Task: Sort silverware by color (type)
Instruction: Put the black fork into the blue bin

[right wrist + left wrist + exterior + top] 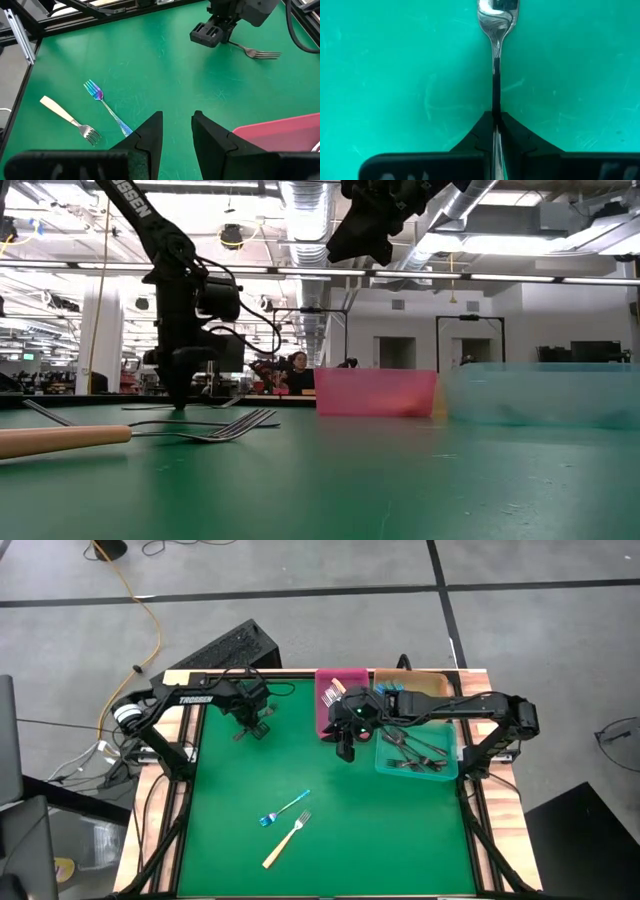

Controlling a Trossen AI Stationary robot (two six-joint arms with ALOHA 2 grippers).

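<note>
A dark shiny fork (495,20) lies on the green mat (400,830) at its far left, with my left gripper (496,119) shut on it; the right wrist view shows its tines (267,54) sticking out beside that gripper (210,34). An iridescent blue fork (283,810) and a tan-handled fork (287,840) lie flat near the mat's middle front. My right gripper (176,125) hovers open and empty above the mat, beside the pink bin (345,678). My left gripper pinches the fork's slim handle (496,95) between its two fingers. The fingers come from above, pointing down, one on each side of the handle. The fork lies level on the mat, its head reaching out past the fingers.
Three bins stand at the mat's far right: the pink one, a tan one (430,683), and a clear bluish one (385,768) holding several dark forks (415,752). In the low view the tan-handled fork (60,442) lies close in front. The mat's near half is free room around the iridescent blue fork and the tan-handled fork.
</note>
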